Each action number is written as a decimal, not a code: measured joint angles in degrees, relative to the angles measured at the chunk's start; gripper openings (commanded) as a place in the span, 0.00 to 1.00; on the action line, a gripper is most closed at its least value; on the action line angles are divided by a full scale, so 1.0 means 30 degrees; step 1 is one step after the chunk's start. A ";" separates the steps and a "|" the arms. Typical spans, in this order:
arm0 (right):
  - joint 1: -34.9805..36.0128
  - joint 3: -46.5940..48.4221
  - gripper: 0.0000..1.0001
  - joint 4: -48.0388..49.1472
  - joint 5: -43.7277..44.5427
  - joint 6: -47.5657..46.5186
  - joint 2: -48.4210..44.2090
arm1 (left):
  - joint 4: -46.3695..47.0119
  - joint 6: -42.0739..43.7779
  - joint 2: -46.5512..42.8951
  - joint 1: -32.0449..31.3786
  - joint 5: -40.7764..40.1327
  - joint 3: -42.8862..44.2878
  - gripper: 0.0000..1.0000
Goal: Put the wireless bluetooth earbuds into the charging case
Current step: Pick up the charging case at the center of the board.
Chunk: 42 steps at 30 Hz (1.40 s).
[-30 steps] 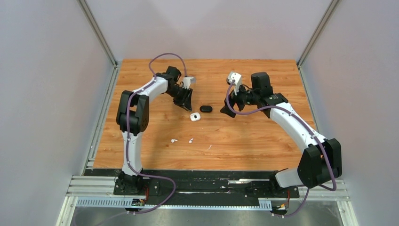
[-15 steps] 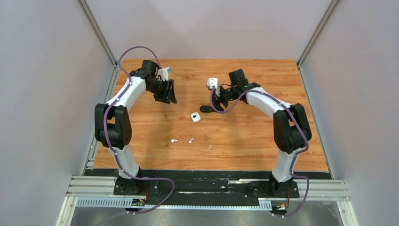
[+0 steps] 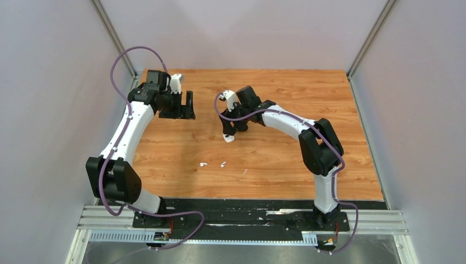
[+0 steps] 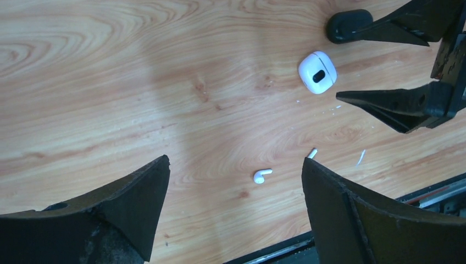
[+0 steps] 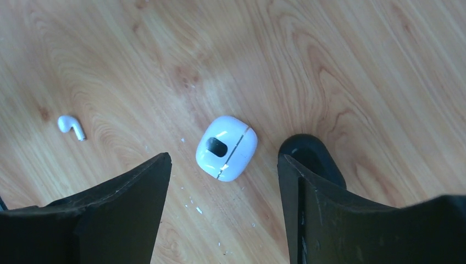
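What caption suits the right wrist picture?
Open right gripper above a rounded white plastic charging case on the wooden table; one tiny white earbud lies apart.

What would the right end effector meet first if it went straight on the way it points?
Probably the case, centred between the open jaws of the right end effector; how far off it lies is unclear.

Orange-brown wood-grain table [image 3: 275, 159], glossy white charging case [image 5: 226, 147] with black oval mark, white earbuds [image 4: 262, 175], matte black oval pod [image 4: 349, 25]
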 measured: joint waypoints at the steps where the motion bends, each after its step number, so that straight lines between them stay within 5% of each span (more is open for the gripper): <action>1: 0.0044 0.0015 0.70 -0.0036 0.0350 0.0481 0.0117 | -0.0117 -0.0080 -0.0022 0.0036 -0.0168 0.0000 0.95; 15: 0.1115 0.0386 0.70 -0.1078 0.2929 0.2637 0.2062 | 0.0379 -0.1231 0.0015 0.0262 0.2608 -0.1049 0.88; 25: 0.1370 0.0474 0.57 -0.1049 0.3898 0.2667 0.2506 | 0.0532 -0.1829 0.0015 0.0262 0.2980 -0.1960 0.88; 30: 0.1370 0.0291 0.38 -0.0605 0.4291 0.2477 0.2506 | 0.0838 -0.2295 -0.0058 0.0291 0.3271 -0.2018 0.88; 35: 0.1392 -0.0182 0.01 0.0459 0.4124 0.1290 0.2448 | 0.1231 -0.2652 -0.0051 0.0335 0.3577 -0.2157 0.87; 42: 0.1275 -0.2004 0.00 0.1253 0.3818 -0.2295 0.1166 | 0.3832 -0.2820 0.0452 0.0335 0.5158 -0.4320 0.81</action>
